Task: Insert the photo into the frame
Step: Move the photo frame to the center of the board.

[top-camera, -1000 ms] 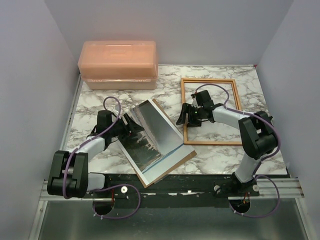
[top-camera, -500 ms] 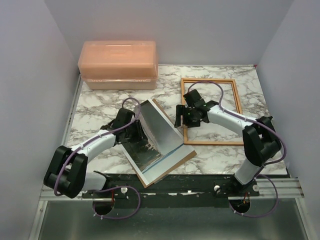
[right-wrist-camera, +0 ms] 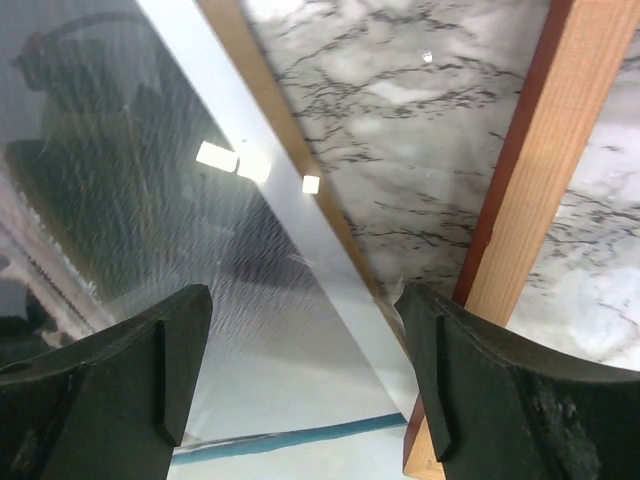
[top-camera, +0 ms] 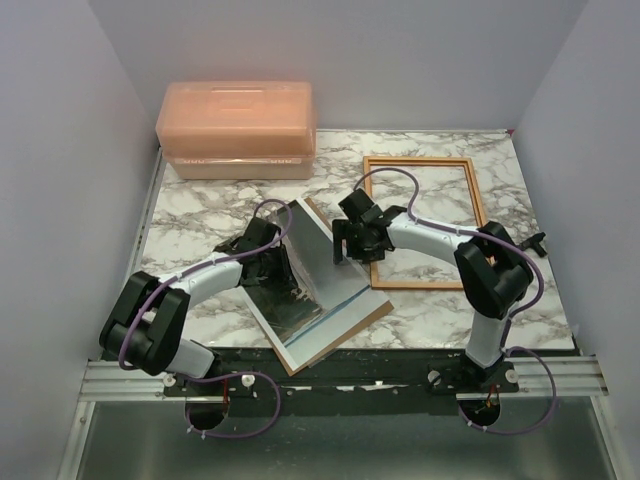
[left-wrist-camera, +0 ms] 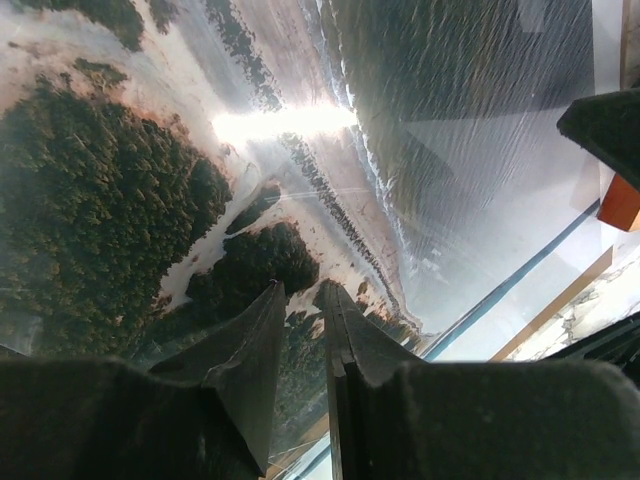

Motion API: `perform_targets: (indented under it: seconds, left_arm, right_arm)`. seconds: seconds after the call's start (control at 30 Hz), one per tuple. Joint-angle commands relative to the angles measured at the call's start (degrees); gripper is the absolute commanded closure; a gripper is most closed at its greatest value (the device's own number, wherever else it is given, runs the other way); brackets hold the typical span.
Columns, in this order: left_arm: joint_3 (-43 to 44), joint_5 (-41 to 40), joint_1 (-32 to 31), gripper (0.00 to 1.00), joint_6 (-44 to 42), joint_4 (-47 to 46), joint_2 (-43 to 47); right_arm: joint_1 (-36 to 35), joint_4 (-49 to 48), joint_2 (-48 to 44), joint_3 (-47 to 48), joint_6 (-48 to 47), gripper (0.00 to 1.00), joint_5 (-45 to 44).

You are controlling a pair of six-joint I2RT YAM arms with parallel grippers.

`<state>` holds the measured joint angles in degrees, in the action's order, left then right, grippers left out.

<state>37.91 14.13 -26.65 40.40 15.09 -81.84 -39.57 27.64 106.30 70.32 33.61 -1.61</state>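
Marble-patterned table (top-camera: 190, 215), white with grey veining, glossy.

Near-centre stack, rectangular and set at a slant:
- Plain brown backing board (top-camera: 368, 314) at the bottom, matte, showing as a thin border.
- The photo (top-camera: 300, 318) lies on it: dark streaky scene, with a white and blue strip on the near-right edge.
- Over the photo is a shiny clear sheet (top-camera: 320, 250), with reflections. Glare spots and fine scratches show in the right wrist view.

The frame (top-camera: 417, 160) lies flat on the table just right of the stack. It is a thin rectangle with narrow rails and marble showing through the wide opening. Close up, the rail (right-wrist-camera: 520, 200) shows a pale wood face with a red-orange side strip.

Left pincer (left-wrist-camera: 302, 290) is low over the photo's dark mottled area (left-wrist-camera: 150, 200), clenched to a narrow slit. Whether anything thin is caught between the fingers, I cannot tell.

Right pincer (right-wrist-camera: 303, 296) is released, fingers wide apart, over the stack's right edge beside the frame's left rail and holding nothing.

A translucent peach plastic box (top-camera: 236, 128) with rounded corners stands at the far left.
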Motion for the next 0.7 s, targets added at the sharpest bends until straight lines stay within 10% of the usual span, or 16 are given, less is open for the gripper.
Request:
perform_targets:
  seconds: [0.0, 0.67]
  left_arm:
    - [-1.21, -5.69, -0.24, 0.76, -0.92, 5.04, -1.94]
    - [2.74, -9.45, -0.06, 0.74, -5.67, 10.64, -0.18]
  right_arm:
    - [0.11, 6.47, 2.38, 0.16, 2.26, 0.14, -9.87]
    - [4.02, 7.01, -0.62, -1.77, -0.64, 0.07, -9.73]
